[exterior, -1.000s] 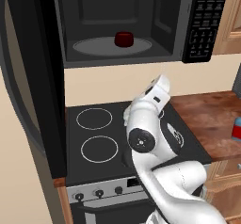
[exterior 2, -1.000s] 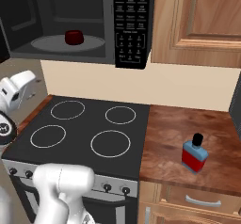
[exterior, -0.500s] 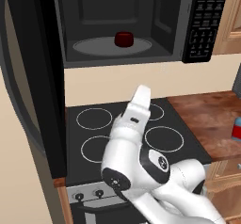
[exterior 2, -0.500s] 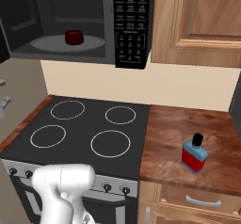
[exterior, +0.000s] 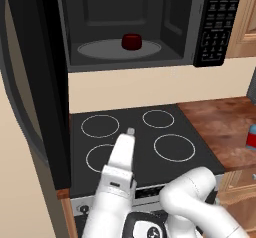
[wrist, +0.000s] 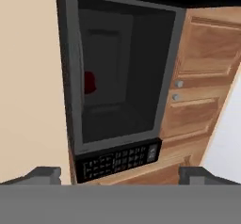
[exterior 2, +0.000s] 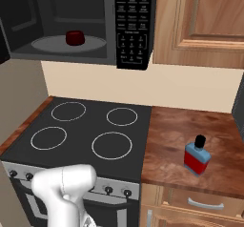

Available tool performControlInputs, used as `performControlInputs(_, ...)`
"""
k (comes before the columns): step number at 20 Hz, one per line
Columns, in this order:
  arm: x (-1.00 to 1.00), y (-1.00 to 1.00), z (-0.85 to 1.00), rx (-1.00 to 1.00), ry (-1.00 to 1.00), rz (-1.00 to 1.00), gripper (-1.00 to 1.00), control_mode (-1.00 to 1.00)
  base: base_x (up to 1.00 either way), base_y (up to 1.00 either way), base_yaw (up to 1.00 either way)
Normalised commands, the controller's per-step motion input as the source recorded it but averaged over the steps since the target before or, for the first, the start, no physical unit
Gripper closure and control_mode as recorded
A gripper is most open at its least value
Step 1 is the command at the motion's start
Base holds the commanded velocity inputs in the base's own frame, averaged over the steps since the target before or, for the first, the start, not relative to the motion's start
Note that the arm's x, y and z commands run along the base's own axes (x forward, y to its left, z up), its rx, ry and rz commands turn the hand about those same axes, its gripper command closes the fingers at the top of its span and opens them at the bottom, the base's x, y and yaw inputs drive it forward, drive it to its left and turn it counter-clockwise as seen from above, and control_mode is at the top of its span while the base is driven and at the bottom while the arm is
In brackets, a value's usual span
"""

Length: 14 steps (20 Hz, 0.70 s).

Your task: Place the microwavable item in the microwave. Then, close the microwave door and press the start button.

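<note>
Swinging lower over the past second, the arm is now reaching across the stovetop (exterior: 140, 142), the gripper (wrist: 120, 173) looking up at the microwave (wrist: 117, 82) with fingers (wrist: 44, 173) spread wide, grasping nothing. Well beyond the fingertips, the dark red mug (exterior: 132, 41) is sitting on the grey turntable (exterior 2: 66, 43). The microwave door (exterior: 30, 77) is hanging open at left. A blue-and-red bottle (exterior 2: 197, 155) is standing on the wooden counter (exterior 2: 209, 140).
</note>
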Motion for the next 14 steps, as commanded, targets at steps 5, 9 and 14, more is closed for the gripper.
performControlInputs(5, -0.50, 0.56, -0.40, -0.31, -0.11, -0.02, -1.00, -1.00, 0.00, 0.00, 0.00)
performControlInputs(9, -0.08, 0.65, -0.37, -0.33, -0.10, -0.02, -1.00, -1.00, 0.00, 0.00, 0.00)
performControlInputs(14, -0.04, 0.75, -0.04, -0.16, 0.00, -0.09, -1.00, -1.00, 0.00, 0.00, 0.00)
